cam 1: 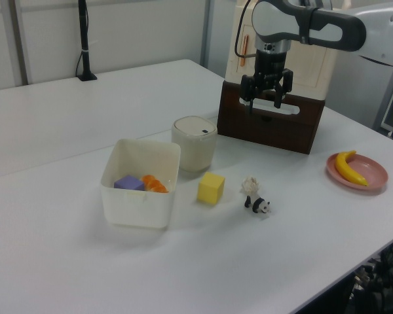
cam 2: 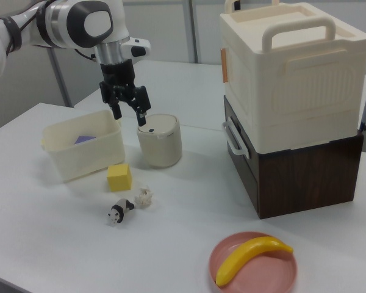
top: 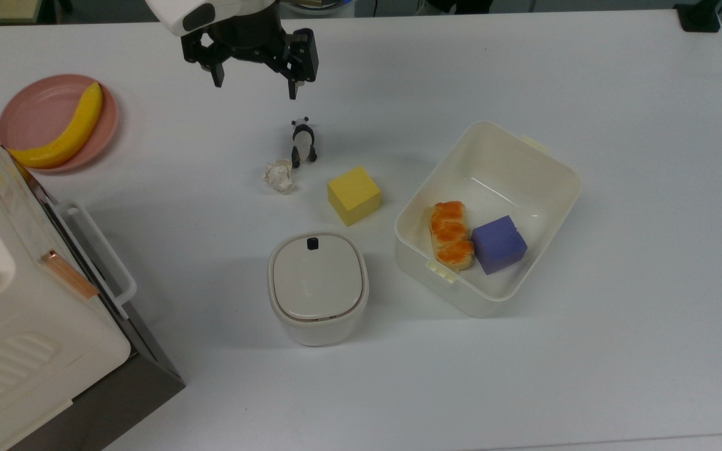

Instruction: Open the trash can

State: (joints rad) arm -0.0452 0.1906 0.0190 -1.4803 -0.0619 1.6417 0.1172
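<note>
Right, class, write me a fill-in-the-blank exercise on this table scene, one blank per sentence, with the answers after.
1. The trash can has its lid ____.
2. The banana lies on a ____ plate.
3. Inside the tub, beside the pastry, sits a ____ cube.
4. The tool hangs open above the table, holding ____.

Answers: closed; pink; purple; nothing

The large cream boxy plastic appliance (top: 16, 300) is cut off by the top view's left and bottom edges. In the right view, the black two-finger gripper (cam 2: 130, 115) hides part of the cream rectangular tub's (cam 2: 79, 152) far rim.
</note>
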